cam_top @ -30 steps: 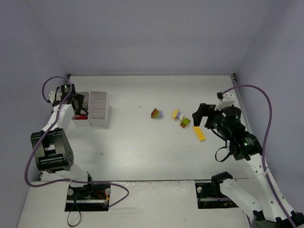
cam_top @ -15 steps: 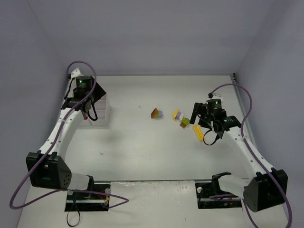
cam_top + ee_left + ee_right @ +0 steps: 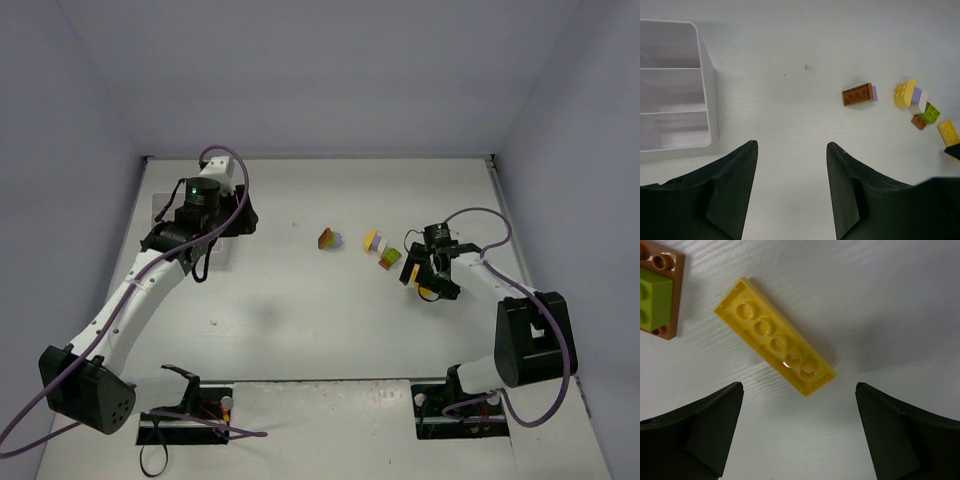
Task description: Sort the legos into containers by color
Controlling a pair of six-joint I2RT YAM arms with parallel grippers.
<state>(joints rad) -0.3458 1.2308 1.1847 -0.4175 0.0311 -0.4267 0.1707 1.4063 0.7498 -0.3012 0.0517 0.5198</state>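
My left gripper (image 3: 243,218) is open and empty, above bare table just right of the white compartment tray (image 3: 707,90); my left arm hides most of the tray in the top view. A brown-orange brick (image 3: 858,94) with a lilac piece lies ahead of it (image 3: 328,239). Farther right are a yellow and lilac pair (image 3: 372,240) and a lime green brick on a brown plate (image 3: 389,259). My right gripper (image 3: 799,386) is open, low over the long yellow brick (image 3: 774,343), whose near end lies just ahead of the gap between the fingertips.
The green brick on its brown plate (image 3: 660,305) lies close to the left of the long yellow brick. The tray compartments visible in the left wrist view hold nothing. Walls enclose the table at the back and both sides.
My left arm swung from over the tray out to the right, toward the table's middle. My right gripper moved down and in over the long yellow brick.
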